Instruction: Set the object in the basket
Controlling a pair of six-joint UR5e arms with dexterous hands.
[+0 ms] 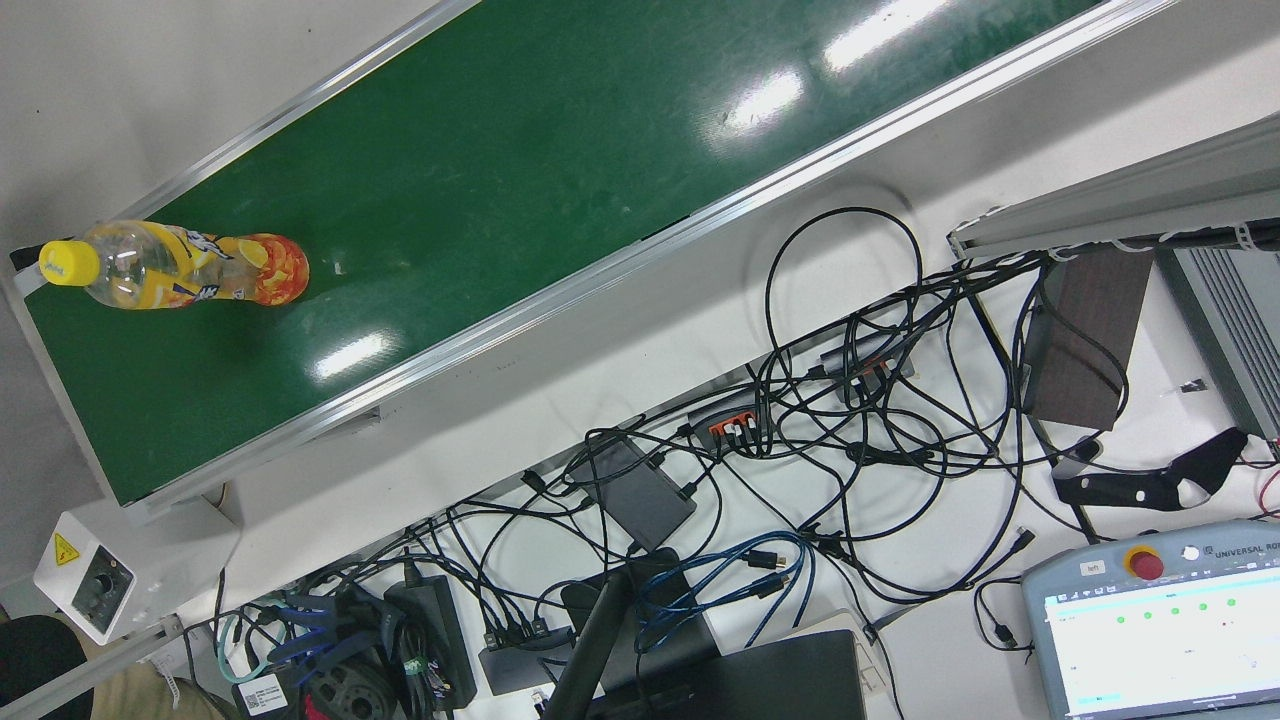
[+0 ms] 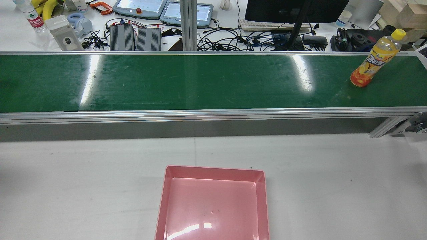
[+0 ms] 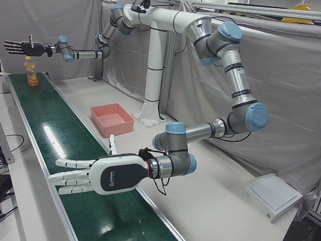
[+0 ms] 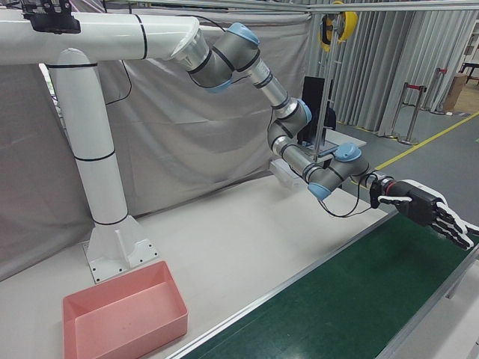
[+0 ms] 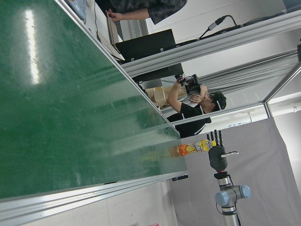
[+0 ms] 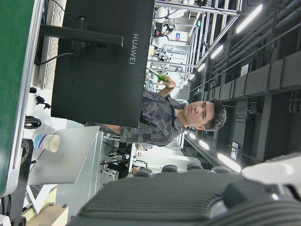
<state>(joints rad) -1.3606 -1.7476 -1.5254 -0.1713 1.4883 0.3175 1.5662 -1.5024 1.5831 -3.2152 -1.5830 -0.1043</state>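
Note:
An orange drink bottle (image 2: 375, 63) with a yellow cap stands upright at the right end of the green belt (image 2: 200, 83), also seen from above (image 1: 175, 265). My black right hand (image 3: 20, 47) hovers open, fingers spread, just above and beside the bottle (image 3: 31, 72), not touching it; it shows again in the left-front view (image 4: 423, 212). My white left hand (image 3: 95, 175) is open and flat over the belt's other end, far from the bottle (image 5: 190, 148). The pink basket (image 2: 213, 203) sits empty on the white table (image 3: 113, 119).
Aluminium rails (image 2: 200, 115) edge the belt. Behind it lie cables (image 1: 850, 420), teach pendants (image 2: 140, 6) and a monitor (image 2: 293, 6). The arms' white pedestal (image 3: 150, 100) stands beside the basket. People (image 5: 195, 106) stand beyond the belt's far end.

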